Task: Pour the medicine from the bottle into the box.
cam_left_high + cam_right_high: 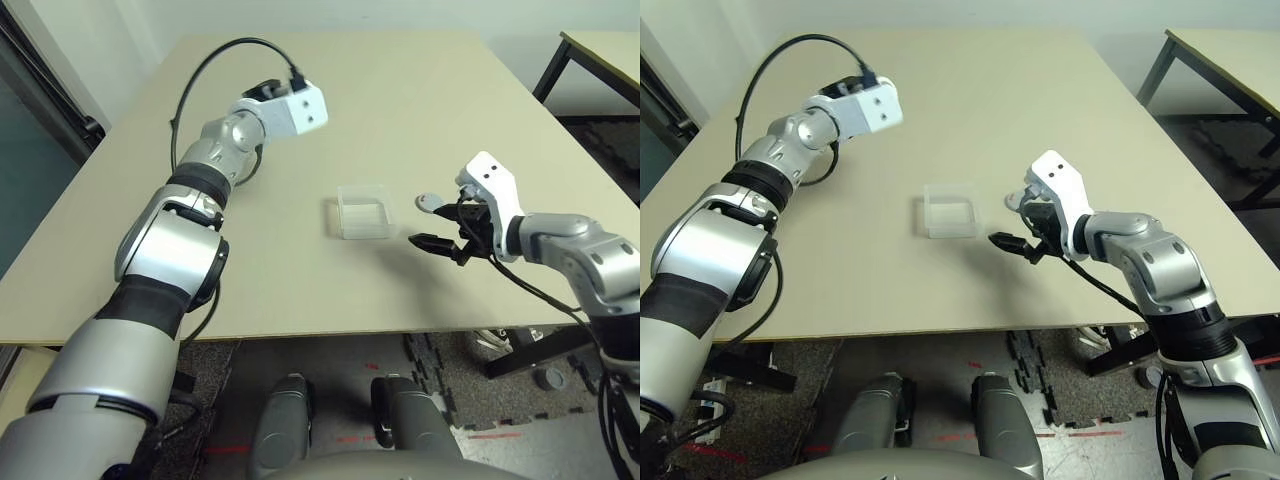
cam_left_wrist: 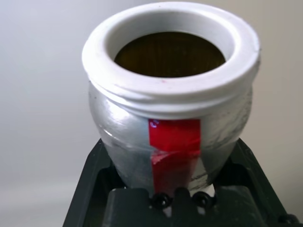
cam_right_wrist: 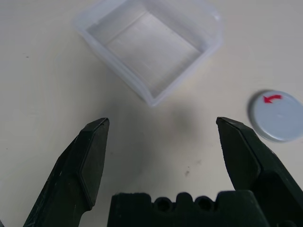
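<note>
My left gripper (image 2: 171, 146) is shut on the bottle (image 2: 170, 109), a silver-grey cylinder with a red label strip and a white rim. Its mouth is open and dark inside. That arm is raised over the far left of the table (image 1: 420, 90), well away from the box (image 1: 363, 211). The box is clear plastic, shallow and square, and stands mid-table with nothing visible in it. A round grey cap (image 3: 276, 115) with a red arrow lies on the table right of the box. My right gripper (image 3: 162, 126) hangs open just above the table, right of the box and beside the cap.
The table's front edge runs close below the box and my right gripper. A second table with black legs (image 1: 600, 50) stands at the far right. A black cable (image 1: 215, 55) loops above my left forearm.
</note>
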